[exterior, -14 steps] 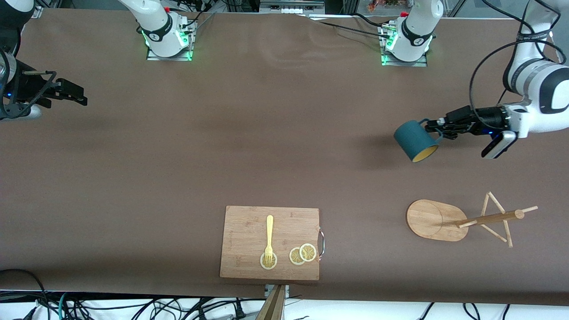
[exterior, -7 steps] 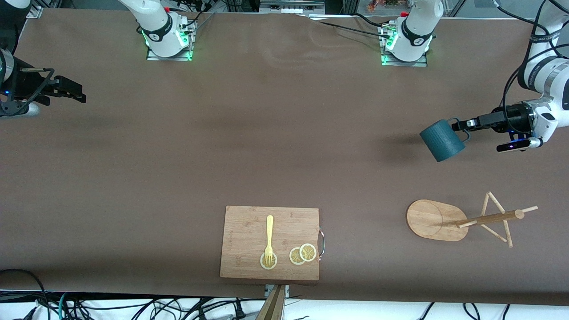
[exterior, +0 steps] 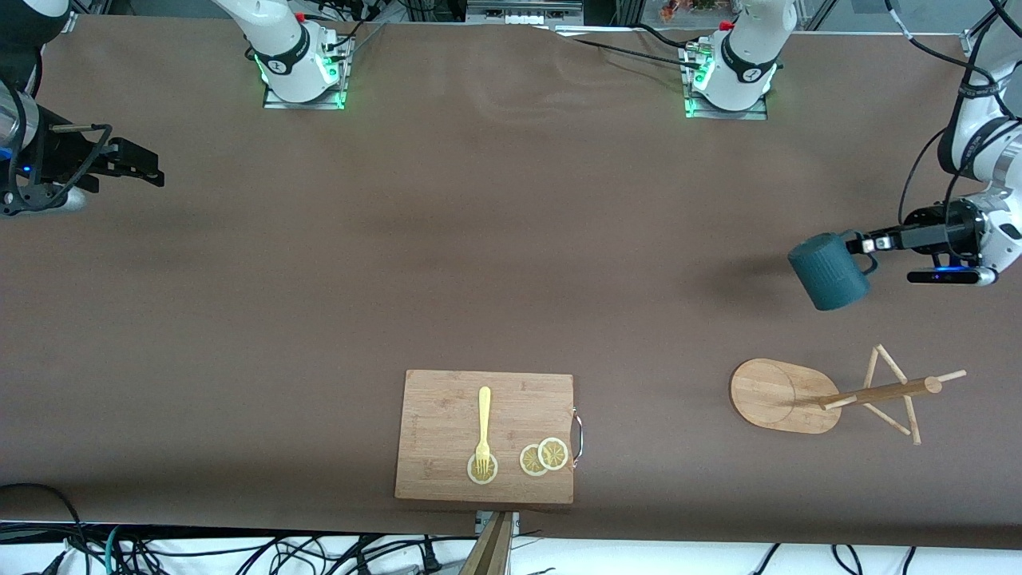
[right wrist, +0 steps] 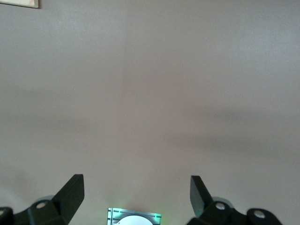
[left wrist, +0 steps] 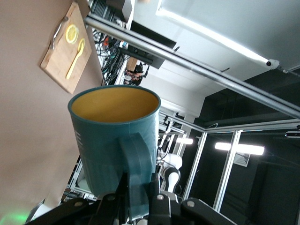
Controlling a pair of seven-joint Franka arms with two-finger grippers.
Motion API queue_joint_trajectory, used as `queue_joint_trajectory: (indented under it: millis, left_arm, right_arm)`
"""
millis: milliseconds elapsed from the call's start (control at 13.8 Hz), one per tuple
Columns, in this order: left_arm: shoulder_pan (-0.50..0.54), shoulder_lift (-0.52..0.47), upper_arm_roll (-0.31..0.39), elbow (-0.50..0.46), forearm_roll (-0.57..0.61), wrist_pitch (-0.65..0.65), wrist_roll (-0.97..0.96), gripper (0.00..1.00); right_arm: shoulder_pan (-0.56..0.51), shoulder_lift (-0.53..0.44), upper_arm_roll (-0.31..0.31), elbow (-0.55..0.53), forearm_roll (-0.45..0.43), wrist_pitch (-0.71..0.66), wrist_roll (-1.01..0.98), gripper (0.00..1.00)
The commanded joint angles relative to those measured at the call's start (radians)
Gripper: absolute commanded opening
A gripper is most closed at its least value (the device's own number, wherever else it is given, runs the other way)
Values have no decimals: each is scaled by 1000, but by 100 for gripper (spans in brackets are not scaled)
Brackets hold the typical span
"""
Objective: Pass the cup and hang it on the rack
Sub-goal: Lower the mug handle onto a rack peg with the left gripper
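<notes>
Above the table's brown cloth at the left arm's end, your left gripper [exterior: 866, 242] is clamped on the loop handle of the cup [exterior: 828, 271], which hangs tilted in the air, its ribbed teal wall toward the front camera; the left wrist view shows the handle pinched between the fingers [left wrist: 123, 193] and the yellowish inside open. The rack [exterior: 830, 396] stands on the table nearer the front camera than the cup's shadow, its pegs [exterior: 894, 367] fanning from the pole. Your right gripper [exterior: 144, 170] waits over the right arm's end, jaws wide apart and empty. To hang it well, you should likely bring the handle's loop in line with one upward-slanting peg, approach along that peg's axis, and let go only once the loop is seated. The cutting board [exterior: 447, 407] lies well apart.
</notes>
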State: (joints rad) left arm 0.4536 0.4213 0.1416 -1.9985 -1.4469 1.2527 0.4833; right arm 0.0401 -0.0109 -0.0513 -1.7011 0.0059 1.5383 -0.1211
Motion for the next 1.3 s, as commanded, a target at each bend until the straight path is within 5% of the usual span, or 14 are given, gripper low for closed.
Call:
queue_joint_trajectory:
  millis: [0,580,1232]
  left_arm:
    - [11,88,-10,118,-61,-30,-41,0]
    - [-1,240,-14,293,-165,7,-46,0]
    - [10,315,-13,325,-217,19,43,0]
  right_arm:
    - [4,6,31,26,2,-12,-5,100]
    - [7,9,22,24,9,-9,-2,100]
    - [3,23,22,26,25,45,11,100]
